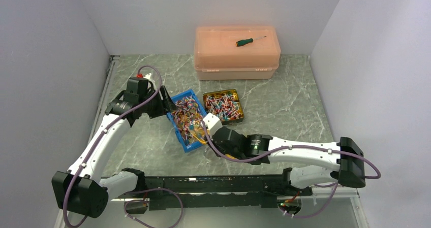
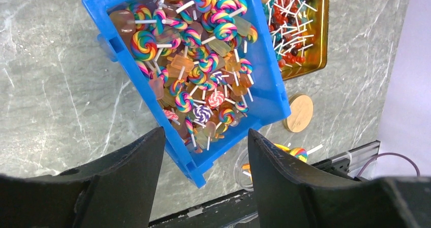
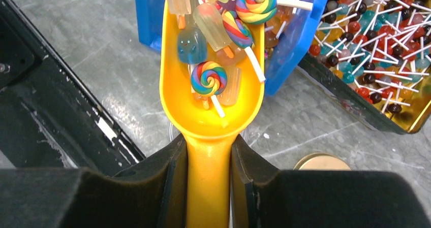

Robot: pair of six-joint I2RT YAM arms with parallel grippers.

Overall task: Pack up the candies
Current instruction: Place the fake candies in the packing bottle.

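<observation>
**Left hand free, right hand clamped on the loaded scoop**

On your left, the left gripper (image 2: 206, 136) stands with its fingers (image 2: 137, 162) well spread and nothing clamped between them; in its wrist view they frame one corner of the blue bin (image 2: 264, 60) from above, and whether they touch it you cannot tell; in the top view this hand sits just beside the bin's left wall

The bin lies tilted across the middle of the table, heaped with candies (image 2: 198, 60): rainbow swirl lollipops and pale ice-lolly shapes on white sticks

Next comes the yellow scoop (image 3: 211, 111); its mouth meets the bin's heap, and several candies lie in its bowl, one swirl lollipop near the neck; the right gripper (image 3: 208, 141) is closed tight on the scoop's handle, a finger pressed to each side

Just right of the bin sits the gold tin (image 2: 320, 45), full of small ball lollipops; a round gold lid (image 2: 298, 112) lies flat on the table near the bin's corner

At the back, a salmon box (image 1: 223, 65) carries a green-handled screwdriver (image 1: 245, 42) on its lid
</observation>
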